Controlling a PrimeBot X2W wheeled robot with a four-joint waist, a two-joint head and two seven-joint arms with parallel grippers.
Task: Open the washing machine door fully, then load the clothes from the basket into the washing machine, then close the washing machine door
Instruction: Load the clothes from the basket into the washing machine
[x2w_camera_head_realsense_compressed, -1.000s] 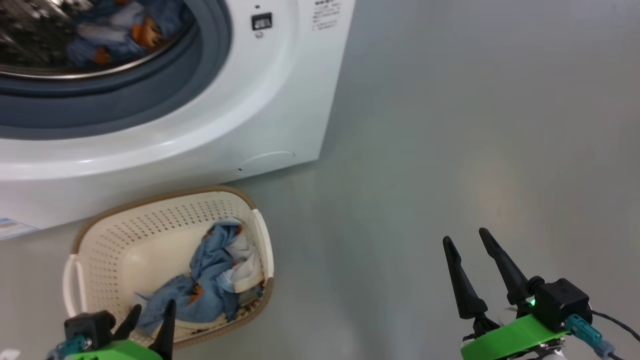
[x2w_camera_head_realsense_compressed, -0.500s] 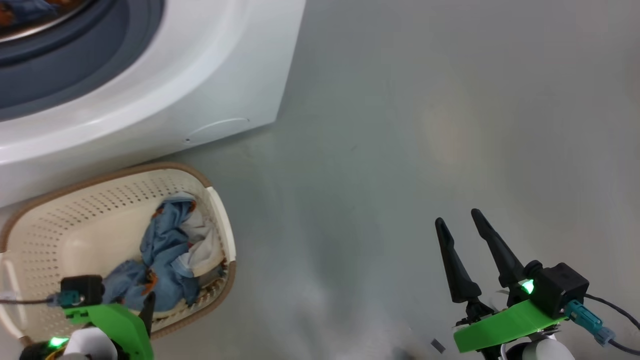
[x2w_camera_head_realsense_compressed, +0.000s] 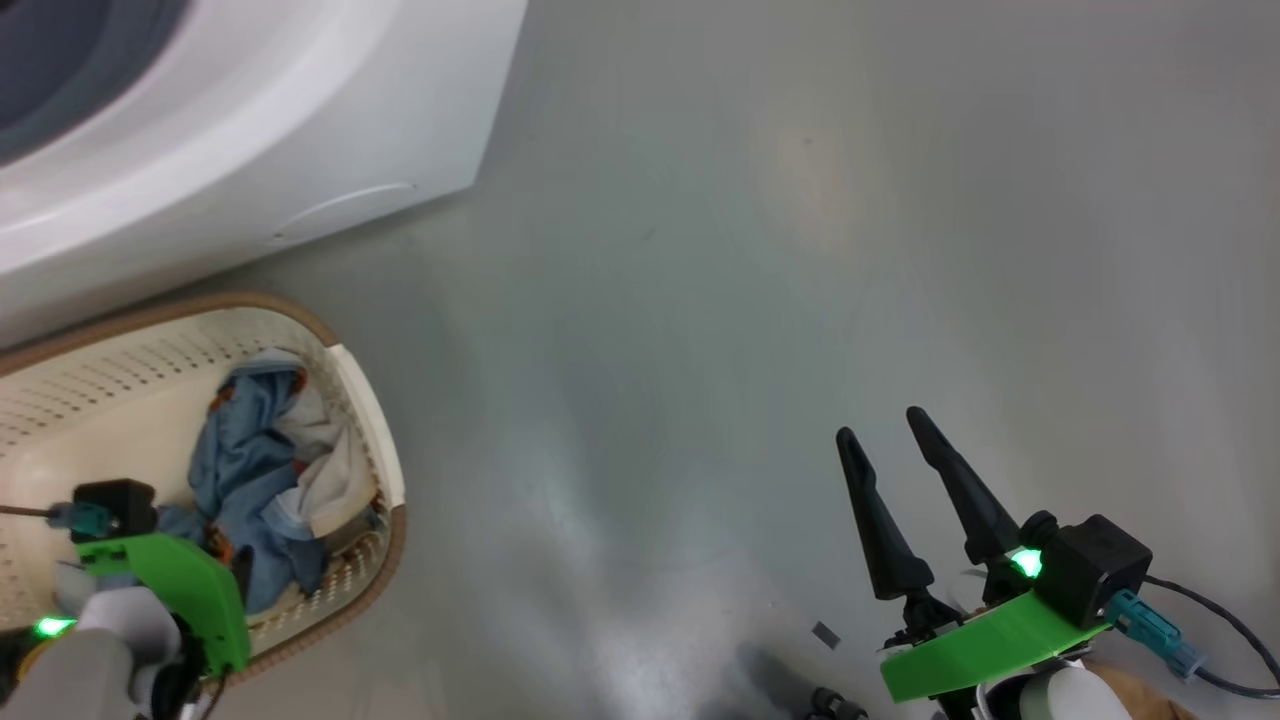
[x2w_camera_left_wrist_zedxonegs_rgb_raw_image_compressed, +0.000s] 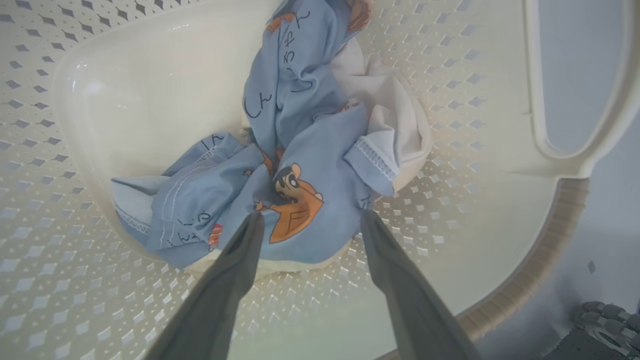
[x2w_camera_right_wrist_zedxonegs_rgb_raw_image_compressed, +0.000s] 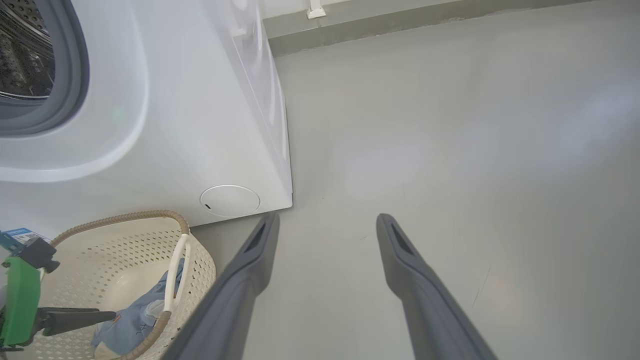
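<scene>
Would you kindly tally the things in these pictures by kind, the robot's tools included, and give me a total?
Washing machine: 1
Basket: 1
Heap of clothes: 1 (its separate pieces cannot be counted)
Tools: 2, the left tool and the right tool
Total: 5

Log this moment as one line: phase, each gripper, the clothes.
phase: reach into basket | left gripper: open, tips at clothes, no grip yet | right gripper: open, empty, above floor | clothes: heaped in basket
</scene>
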